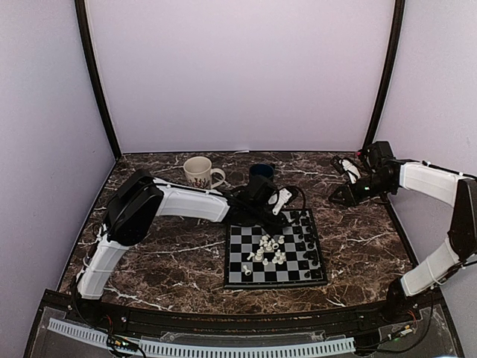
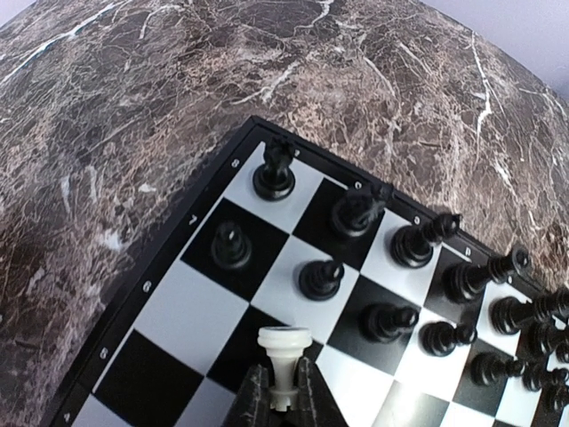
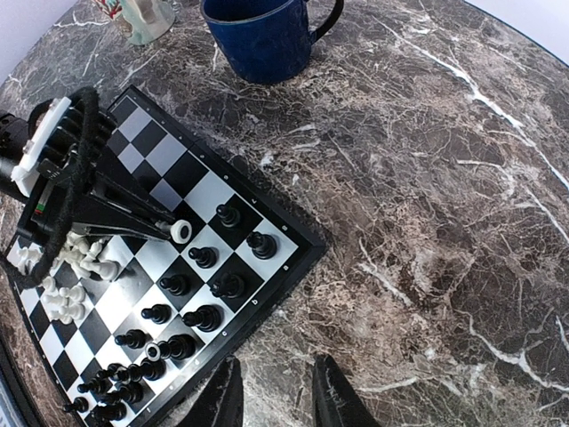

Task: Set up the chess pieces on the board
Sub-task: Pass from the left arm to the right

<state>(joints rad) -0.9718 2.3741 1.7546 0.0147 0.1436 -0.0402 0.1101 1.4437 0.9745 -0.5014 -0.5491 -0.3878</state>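
Near side first: the board (image 1: 240, 274) lies flat on the marble table (image 1: 164, 246). Mid-board sits a heap of white pieces (image 1: 267, 250), several tipped and touching one another. The right-hand files hold the black pieces (image 1: 308, 236), upright toward the far end and bunched close at the near right corner.

Just beyond the heap, over the far right part of the board, the left gripper (image 2: 284, 381) pinches one white piece (image 2: 284, 347) by its head end, the wide base pointing away from the fingers, jaws pressed onto it. Cannot tell whether its base touches a square. Upright black pieces stand just beside and ahead of it.

Risks, as judged:
- The grip is on the piece's small head end. A small tilt could let the piece pivot or drop onto its black neighbours.
- Fingers moved low here would clip those black pieces; spacing is tight.
- The arm's cable loop (image 3: 84, 116) hangs above the white heap; a dip would scatter it.
- Set down here, the piece lands in the black camp.

Right gripper (image 3: 277, 365) hovers over the table off the far right corner, jaws spread, nothing between them. It is a collision risk only if it moves in over the board.

Farthest: blue mug (image 3: 258, 36) and white mug (image 1: 200, 171), near the left forearm. A swing toward the far side could nudge them.
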